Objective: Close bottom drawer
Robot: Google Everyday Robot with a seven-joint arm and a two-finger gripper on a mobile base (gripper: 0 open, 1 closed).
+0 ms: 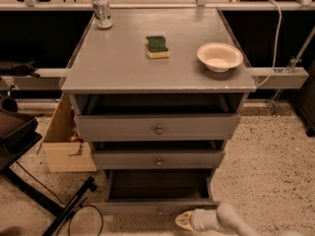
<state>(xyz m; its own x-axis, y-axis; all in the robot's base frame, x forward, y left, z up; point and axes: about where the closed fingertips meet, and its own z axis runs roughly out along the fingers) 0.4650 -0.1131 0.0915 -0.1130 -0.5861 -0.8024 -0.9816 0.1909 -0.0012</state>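
Note:
The grey cabinet (157,77) has three drawers, all pulled out part way. The bottom drawer (157,207) is a long shallow tray with a slim front panel and a tiny knob; it sticks out furthest, near the floor. The tray inside looks empty. My gripper (184,221) comes in from the bottom right on a white arm, its pale tip just in front of and slightly below the bottom drawer's front panel, right of the knob. Whether it touches the panel I cannot tell.
The top holds a can (102,12), a green and yellow sponge (157,46) and a white bowl (220,56). A cardboard box (64,141) stands left of the cabinet. A black stand leg and cable (74,210) lie on the floor at the lower left.

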